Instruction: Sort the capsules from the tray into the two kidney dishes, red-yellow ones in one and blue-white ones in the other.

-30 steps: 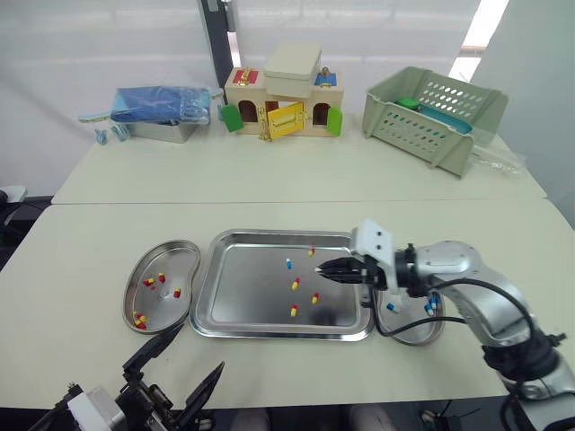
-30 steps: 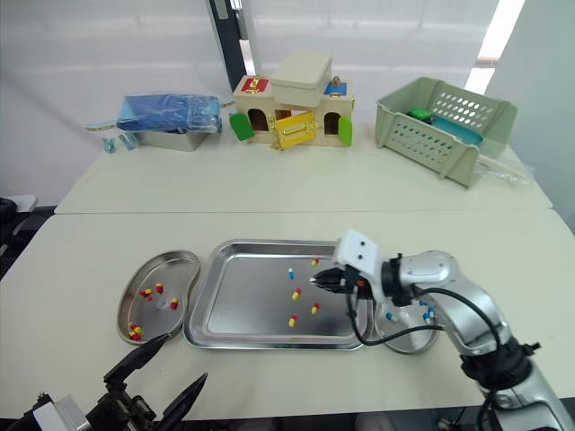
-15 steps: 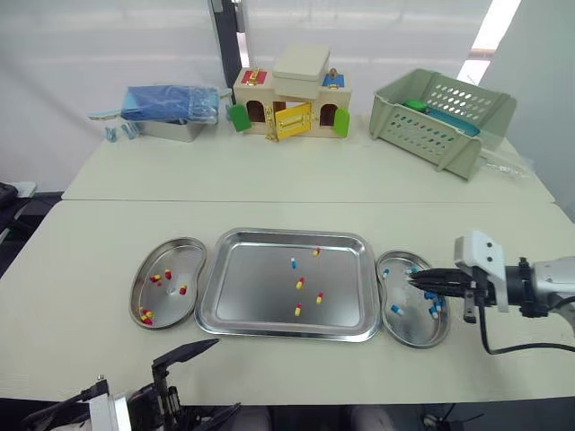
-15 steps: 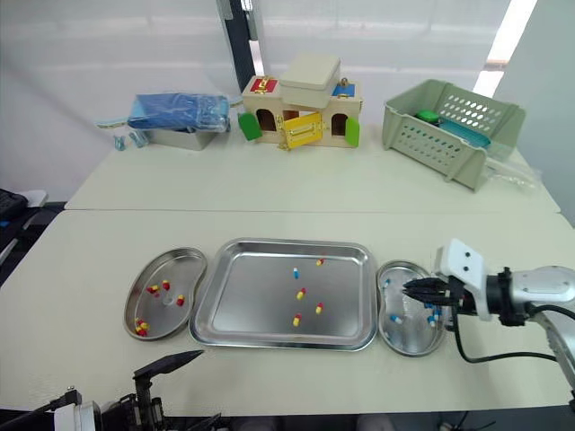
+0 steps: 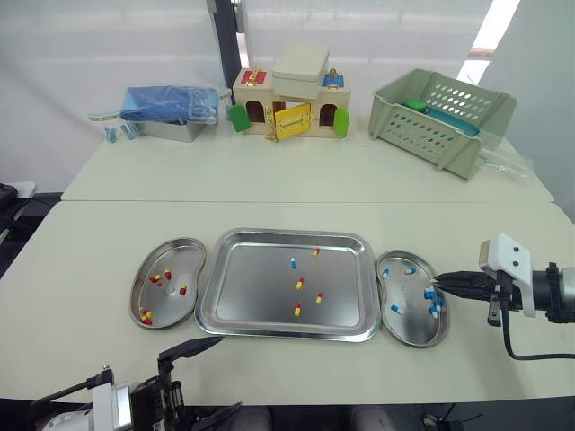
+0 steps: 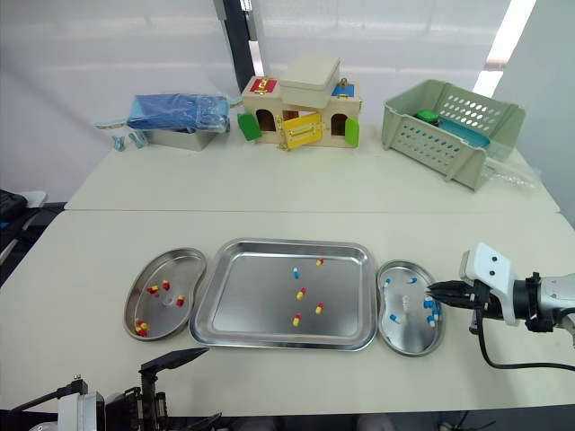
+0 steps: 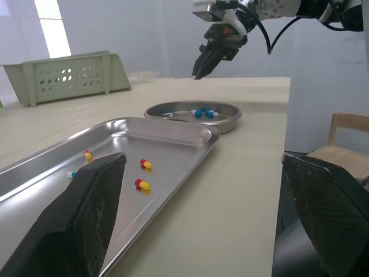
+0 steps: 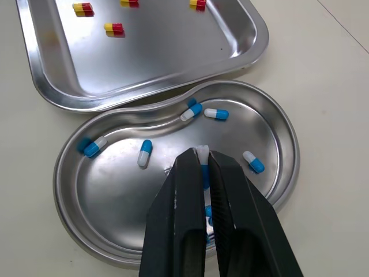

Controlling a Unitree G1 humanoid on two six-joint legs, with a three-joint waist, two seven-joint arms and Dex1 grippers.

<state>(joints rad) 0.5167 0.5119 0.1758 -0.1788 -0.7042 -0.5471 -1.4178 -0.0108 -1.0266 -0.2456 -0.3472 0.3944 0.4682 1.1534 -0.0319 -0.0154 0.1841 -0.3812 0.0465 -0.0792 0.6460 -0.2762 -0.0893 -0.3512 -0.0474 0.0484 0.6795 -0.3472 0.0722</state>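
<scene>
The steel tray (image 5: 238,287) lies mid-table with one blue-white capsule (image 5: 292,263) and several red-yellow ones (image 5: 299,284). To its left, a kidney dish (image 5: 158,305) holds red-yellow capsules. To its right, a second kidney dish (image 5: 406,323) holds blue-white capsules. My right gripper (image 5: 437,284) hovers over that dish's right side, shut on a blue-white capsule (image 8: 202,153) whose white end pokes out between the fingertips. My left gripper (image 7: 203,160) is open and low at the table's front edge, short of the tray; its fingers (image 5: 187,347) hold nothing.
At the back stand a metal box with a blue bag (image 5: 166,108), a wooden toy house (image 5: 287,103) and a green basket (image 5: 440,117). A wooden chair (image 7: 346,124) is beyond the table's front edge.
My right gripper left the tray and travelled right, first over the right dish's middle and now over its right side. The camera view shifted too. The left gripper stayed low at the front.
</scene>
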